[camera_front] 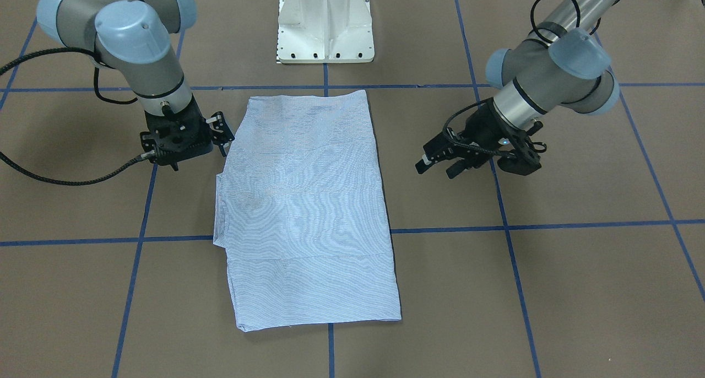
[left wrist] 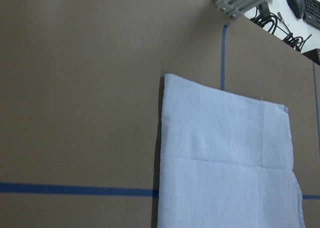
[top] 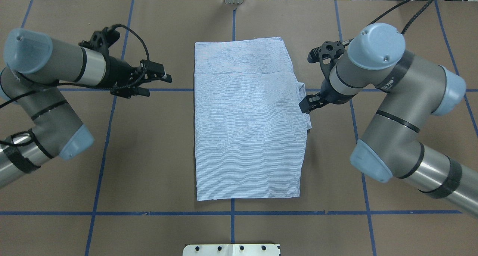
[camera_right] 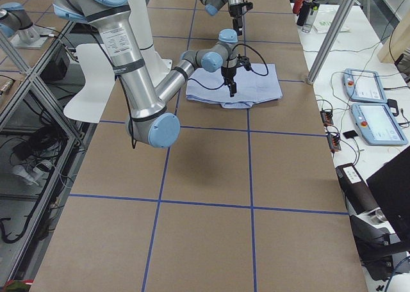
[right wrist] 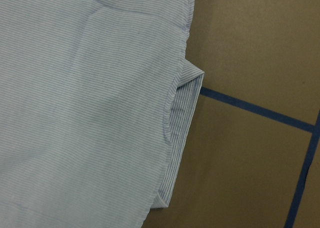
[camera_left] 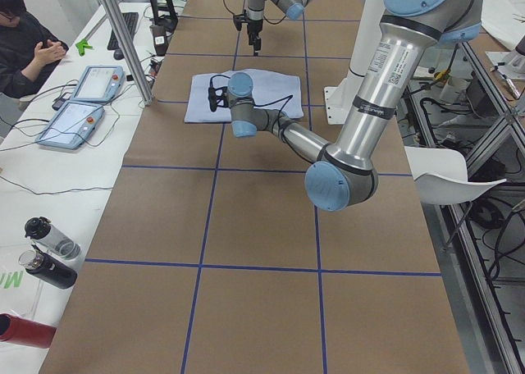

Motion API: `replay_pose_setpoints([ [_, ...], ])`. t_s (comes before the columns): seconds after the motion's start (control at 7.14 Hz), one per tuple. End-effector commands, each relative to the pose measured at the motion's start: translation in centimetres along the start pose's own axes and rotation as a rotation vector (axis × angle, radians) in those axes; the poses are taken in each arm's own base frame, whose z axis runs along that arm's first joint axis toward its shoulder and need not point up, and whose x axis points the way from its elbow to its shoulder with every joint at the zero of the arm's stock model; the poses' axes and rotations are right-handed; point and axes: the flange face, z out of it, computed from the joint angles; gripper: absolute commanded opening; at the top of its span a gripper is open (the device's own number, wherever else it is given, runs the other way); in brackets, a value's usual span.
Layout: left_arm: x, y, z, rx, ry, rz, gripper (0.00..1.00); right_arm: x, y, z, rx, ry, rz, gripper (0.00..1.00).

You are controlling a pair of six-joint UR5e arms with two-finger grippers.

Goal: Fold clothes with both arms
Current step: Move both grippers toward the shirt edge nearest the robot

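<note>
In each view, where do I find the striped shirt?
Exterior front-facing: shirt centre.
Overhead exterior: shirt centre.
Exterior left: shirt upper middle, far.
Exterior right: shirt upper middle, far.
Left wrist: shirt lower right.
Right wrist: shirt fills left side.
Shared landmark: blue tape line passing under the shirt.

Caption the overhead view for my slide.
Folded striped shirt flat mid-table; left tool apart from it, right tool at its edge flap.

A robotics lab. The left arm (top: 48, 62) and right arm (top: 392, 80) stand at a white pedestal (camera_front: 325, 22) on a table covered in brown paper (camera_front: 578, 290) gridded with blue tape (camera_front: 551, 224). Aluminium framing (camera_left: 123, 42), teach pendants (camera_left: 94, 83) and a seated person (camera_left: 25, 42) line the side bench (camera_left: 33, 169).
</note>
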Motion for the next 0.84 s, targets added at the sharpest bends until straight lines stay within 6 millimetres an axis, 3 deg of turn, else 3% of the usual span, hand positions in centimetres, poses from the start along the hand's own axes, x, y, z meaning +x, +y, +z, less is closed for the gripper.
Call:
replay_pose_setpoints([
  [0.0, 1.1, 9.5, 2.8, -0.115, 0.018, -0.168, 1.00, -0.6, 2.1, -2.7, -0.010, -0.079, 0.118, 1.00],
  [0.28, 0.9, 17.7, 8.4, -0.085, -0.022, -0.264, 1.00, -1.2, 2.8, -3.0, 0.005, -0.161, 0.191, 1.00],
  [0.42, 0.7, 20.2, 9.9, -0.067, -0.056, -0.264, 1.00, -1.3, 3.9, -2.3, 0.016, -0.205, 0.202, 1.00],
  [0.7, 0.7, 22.3, 10.5, -0.089, -0.093, -0.262, 0.99, -1.0, 5.1, -1.6, 0.025, -0.242, 0.196, 1.00],
])
